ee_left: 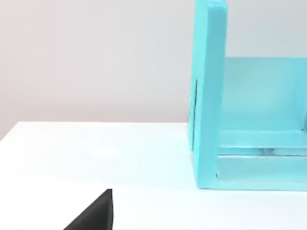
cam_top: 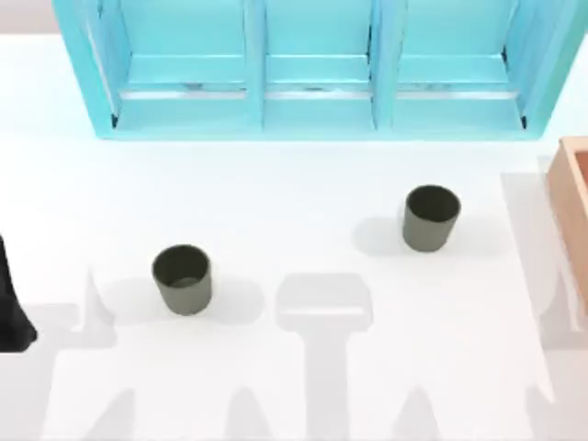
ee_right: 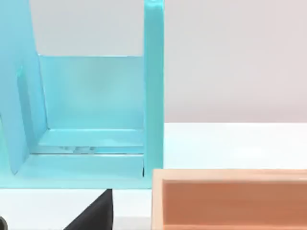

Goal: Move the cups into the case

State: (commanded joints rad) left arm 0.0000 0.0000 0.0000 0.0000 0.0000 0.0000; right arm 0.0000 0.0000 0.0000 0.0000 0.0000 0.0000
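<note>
Cups are standing upright and well apart on the white table (cam_top: 303, 184): two, one left (cam_top: 182, 278), one right (cam_top: 430, 217). One turquoise case (cam_top: 312, 69) with three compartments and one wooden box (cam_top: 574, 207) are sitting by.

Matt olive-grey cups (cam_top: 182, 278) (cam_top: 430, 218); smooth, faintly glossy turquoise shelf (cam_top: 312, 96); matt wooden-looking box (ee_right: 230, 199); smooth white tabletop (cam_top: 303, 202).

Two small dark olive-grey round cups are seen upright on the white table, well apart: one (cam_top: 182, 278) left of centre, the other (cam_top: 430, 218) towards the right.
</note>
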